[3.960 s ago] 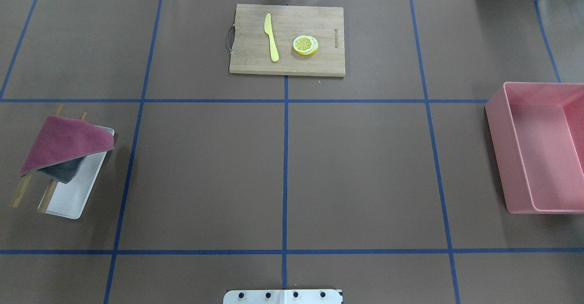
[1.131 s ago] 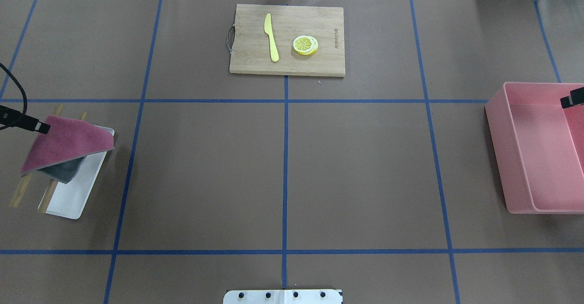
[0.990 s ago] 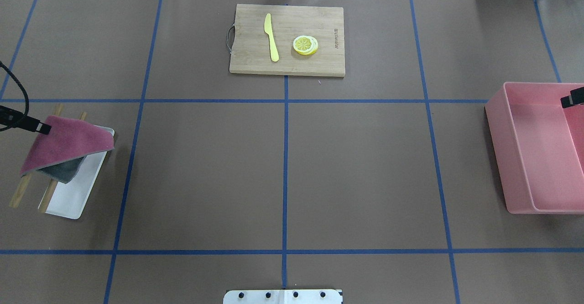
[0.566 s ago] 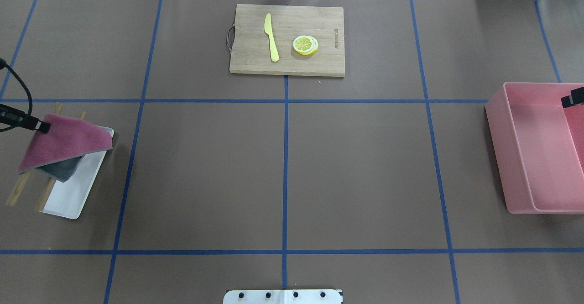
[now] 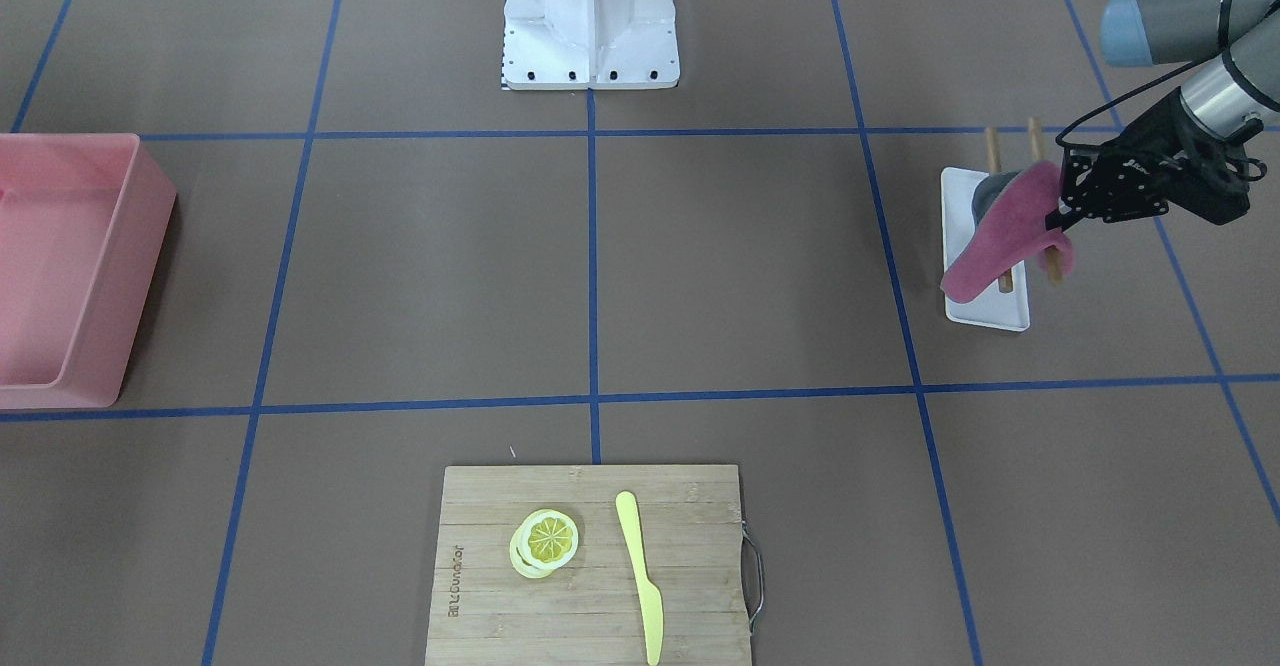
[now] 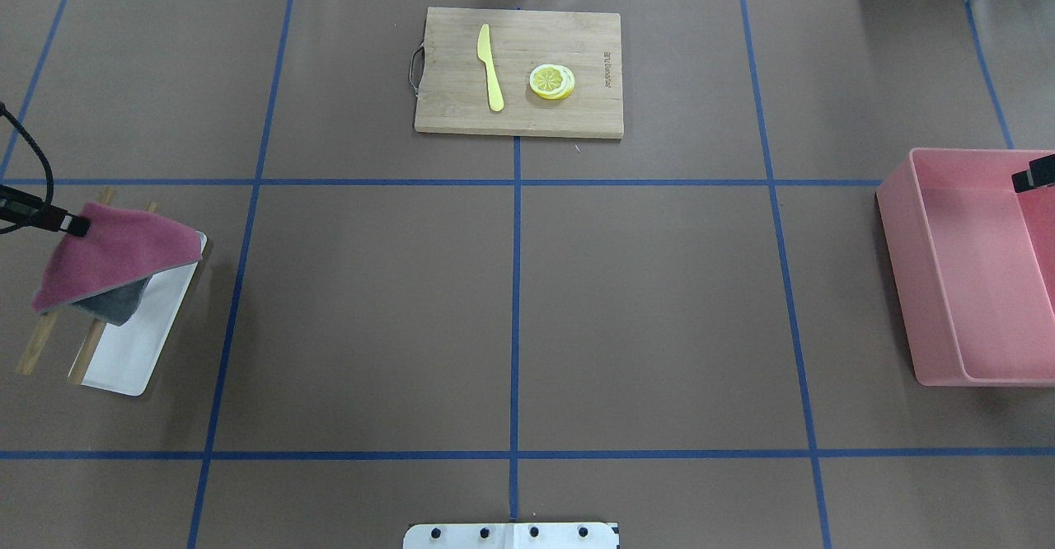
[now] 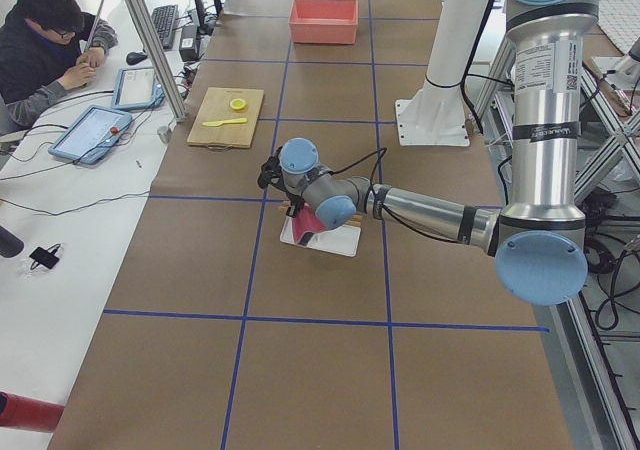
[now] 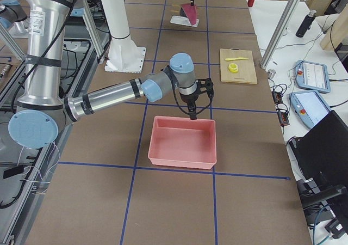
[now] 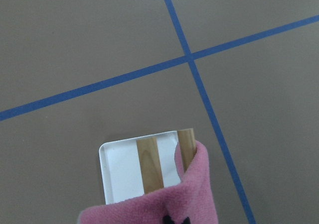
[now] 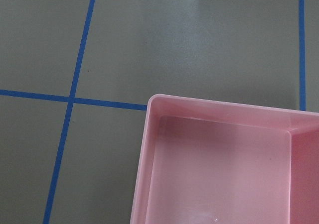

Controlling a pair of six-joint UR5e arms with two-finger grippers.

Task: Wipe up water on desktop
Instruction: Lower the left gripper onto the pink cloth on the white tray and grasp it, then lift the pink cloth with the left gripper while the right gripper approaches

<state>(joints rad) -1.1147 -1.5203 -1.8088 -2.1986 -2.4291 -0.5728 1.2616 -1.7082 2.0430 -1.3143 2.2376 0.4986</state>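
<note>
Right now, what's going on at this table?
The left gripper is shut on a corner of the pink cloth, not lifted yet; the cloth still hangs over the wooden bars above the white tray. The right gripper hangs above the pink bin; open or shut is unclear. I can make out no water on the desktop.
</note>
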